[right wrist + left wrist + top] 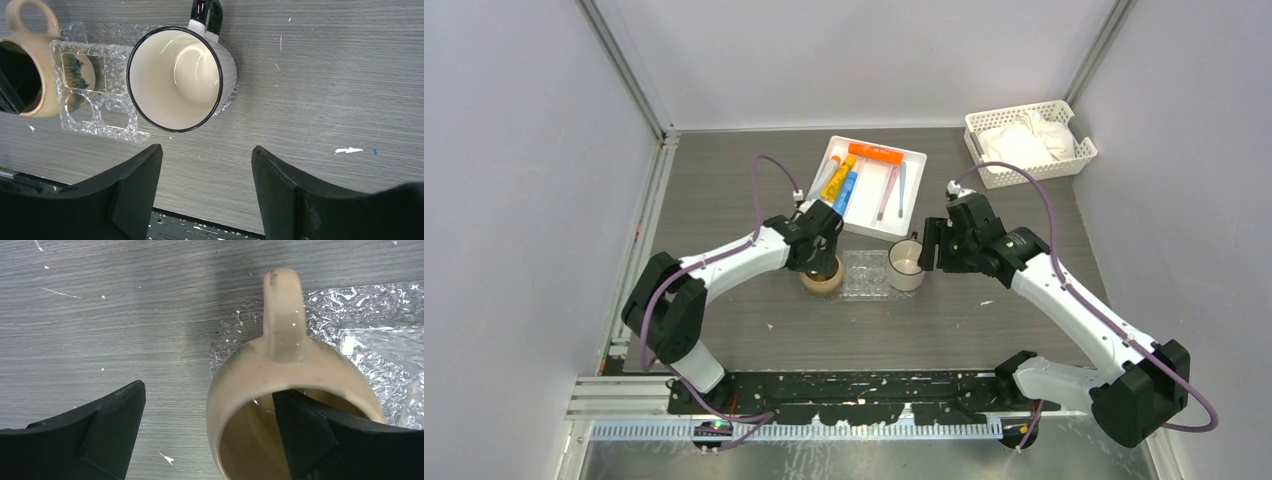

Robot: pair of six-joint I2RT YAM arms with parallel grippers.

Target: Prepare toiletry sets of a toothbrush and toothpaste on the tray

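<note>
The clear textured tray (865,274) lies flat between a tan mug (822,279) and a white black-rimmed mug (906,266). It shows in the left wrist view (360,330) and the right wrist view (95,110). The toothpaste tubes, orange (873,154), yellow (837,178) and blue (848,190), lie in the white compartmented tray (914,165) with two toothbrushes (889,190). My left gripper (821,262) (207,392) is open over the tan mug (280,375), one finger inside it, one outside. My right gripper (927,255) (206,150) is open and empty beside the white mug (175,80).
A white slotted basket (1029,145) holding white cloth stands at the back right. The tan mug (30,75) touches the clear tray's left edge, and the white mug its right edge. Grey walls enclose the table on three sides.
</note>
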